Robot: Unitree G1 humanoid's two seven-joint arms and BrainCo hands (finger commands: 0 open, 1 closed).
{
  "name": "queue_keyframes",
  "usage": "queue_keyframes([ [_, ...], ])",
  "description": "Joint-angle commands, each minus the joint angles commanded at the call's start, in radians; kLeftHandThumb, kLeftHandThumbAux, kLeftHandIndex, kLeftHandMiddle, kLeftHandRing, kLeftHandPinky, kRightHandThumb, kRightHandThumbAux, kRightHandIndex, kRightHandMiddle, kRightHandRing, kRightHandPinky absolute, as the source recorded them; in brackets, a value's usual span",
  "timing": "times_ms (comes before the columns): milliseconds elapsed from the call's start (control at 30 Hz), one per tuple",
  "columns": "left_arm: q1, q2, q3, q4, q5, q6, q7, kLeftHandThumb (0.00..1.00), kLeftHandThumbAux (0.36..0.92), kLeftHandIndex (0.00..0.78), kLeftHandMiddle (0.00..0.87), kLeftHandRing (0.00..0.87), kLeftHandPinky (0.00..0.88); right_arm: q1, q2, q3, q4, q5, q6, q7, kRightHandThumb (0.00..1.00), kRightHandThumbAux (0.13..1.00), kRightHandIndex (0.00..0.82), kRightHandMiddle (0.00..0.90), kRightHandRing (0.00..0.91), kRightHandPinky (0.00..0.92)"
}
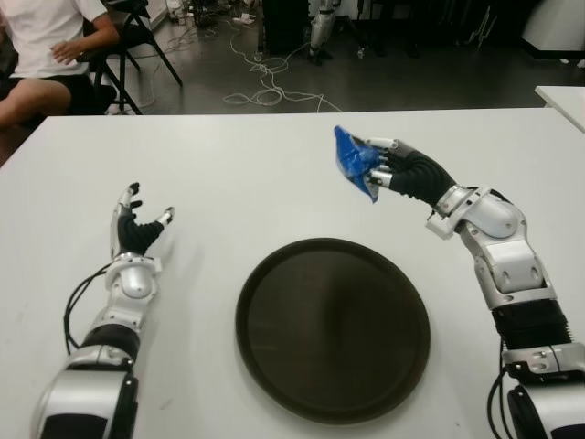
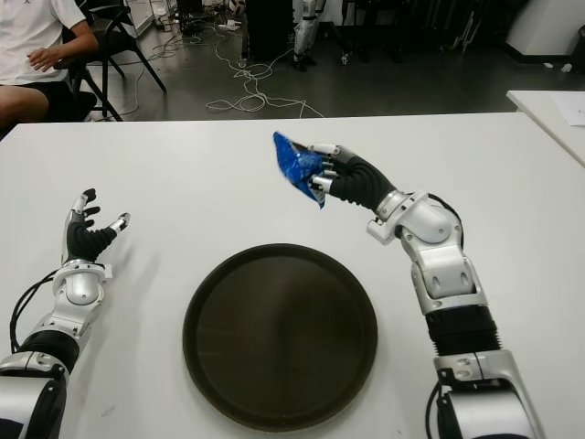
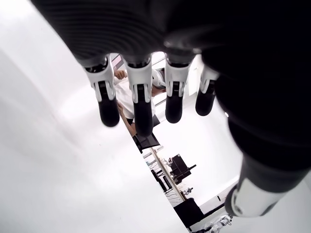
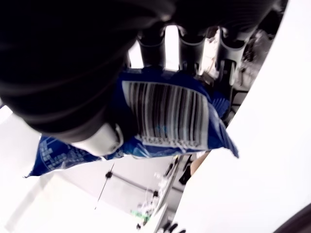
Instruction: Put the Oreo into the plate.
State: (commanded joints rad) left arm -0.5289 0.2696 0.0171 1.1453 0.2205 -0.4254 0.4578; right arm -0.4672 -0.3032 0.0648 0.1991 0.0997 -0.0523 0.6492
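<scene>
A blue Oreo packet (image 1: 356, 162) is held in the air by my right hand (image 1: 391, 168), above the white table (image 1: 228, 165) and just beyond the far right rim of the plate. The right wrist view shows the fingers (image 4: 192, 46) and thumb closed on the packet (image 4: 165, 121), barcode side facing the camera. The plate (image 1: 274, 302) is a round dark tray lying at the table's front centre, with nothing on it. My left hand (image 1: 137, 224) shows to the left of the plate, fingers (image 3: 138, 104) spread and holding nothing.
A seated person (image 1: 46, 46) in a white shirt is at the far left beyond the table, beside a black chair (image 1: 137, 27). Cables (image 1: 265, 87) lie on the floor behind. Another white table's corner (image 1: 567, 96) shows at the far right.
</scene>
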Motion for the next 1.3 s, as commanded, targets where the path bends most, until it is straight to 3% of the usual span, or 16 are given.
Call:
queue_keyframes([
  [667, 0.004, 0.001, 0.003, -0.007, -0.009, -0.003, -0.012, 0.241, 0.715, 0.067, 0.122, 0.121, 0.115, 0.027, -0.019, 0.083, -0.010, -0.057, 0.048, 0.030, 0.847, 0.671, 0.433, 0.524, 0.817, 0.816],
  [867, 0.003, 0.002, 0.005, -0.003, -0.009, -0.003, -0.013, 0.234, 0.704, 0.068, 0.131, 0.137, 0.152, 0.034, -0.028, 0.106, -0.026, -0.067, 0.079, 0.040, 0.848, 0.671, 0.433, 0.533, 0.822, 0.824],
  [1300, 0.007, 0.006, -0.002, -0.008, 0.002, -0.010, -0.008, 0.213, 0.702, 0.067, 0.127, 0.136, 0.144, 0.060, -0.116, 0.179, -0.163, -0.094, 0.099, 0.147, 0.847, 0.672, 0.431, 0.524, 0.818, 0.804],
])
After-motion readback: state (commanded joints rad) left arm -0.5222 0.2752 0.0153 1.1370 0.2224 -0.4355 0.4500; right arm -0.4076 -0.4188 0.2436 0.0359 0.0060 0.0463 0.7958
